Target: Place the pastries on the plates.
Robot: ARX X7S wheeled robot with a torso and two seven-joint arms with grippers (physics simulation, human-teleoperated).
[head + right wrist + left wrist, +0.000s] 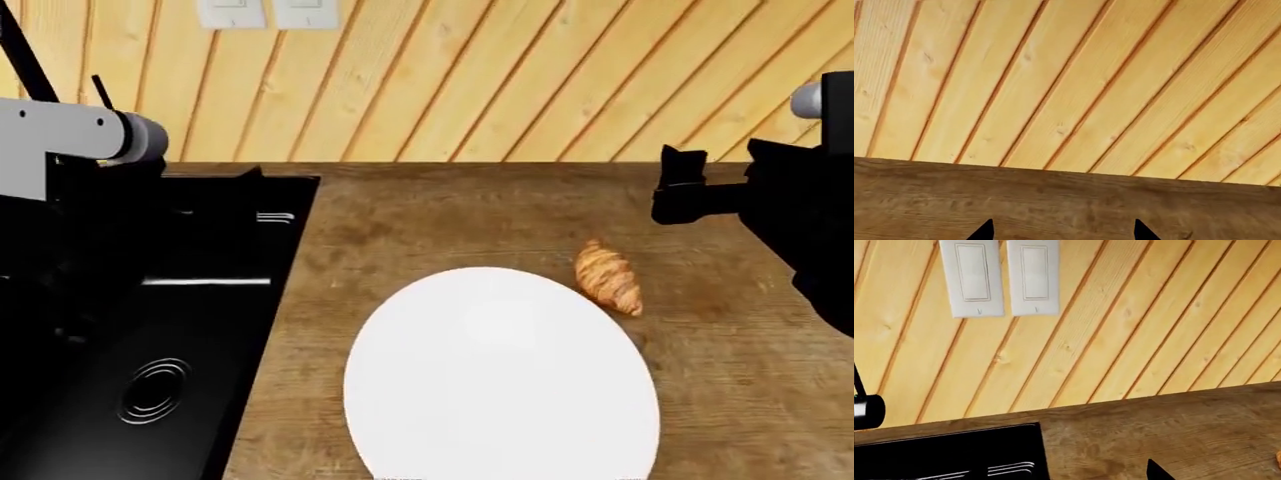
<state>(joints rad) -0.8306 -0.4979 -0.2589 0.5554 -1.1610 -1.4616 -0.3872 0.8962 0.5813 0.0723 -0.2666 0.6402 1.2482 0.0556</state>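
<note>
Head cam: one white plate (501, 375) sits on the wooden worktop (441, 215) at the near edge, approx mid-width, its front rim cut off by the frame. A single croissant (609, 278) lies on the bare wood just beside the plate's far-right rim, not on it; whether it touches the rim can't be told. A black sink (147, 340) is set into the worktop's left part, w/ a round drain near its front.

Left gripper (247, 178) hangs over the sink's far edge, near the back of the worktop; only one dark fingertip (1157, 471) shows in the left wrist cam, so jaw state can't be told.

Right gripper (681, 185) is up over the worktop's back-right area, past the croissant and clear of it. Right wrist cam shows two dark fingertips (982, 231) well apart w/ nothing between them, so jaws are spread, empty.

Behind the back edge: a wood-plank wall (534, 80) w/ two white light switches (999, 276) above the sink side.
</note>
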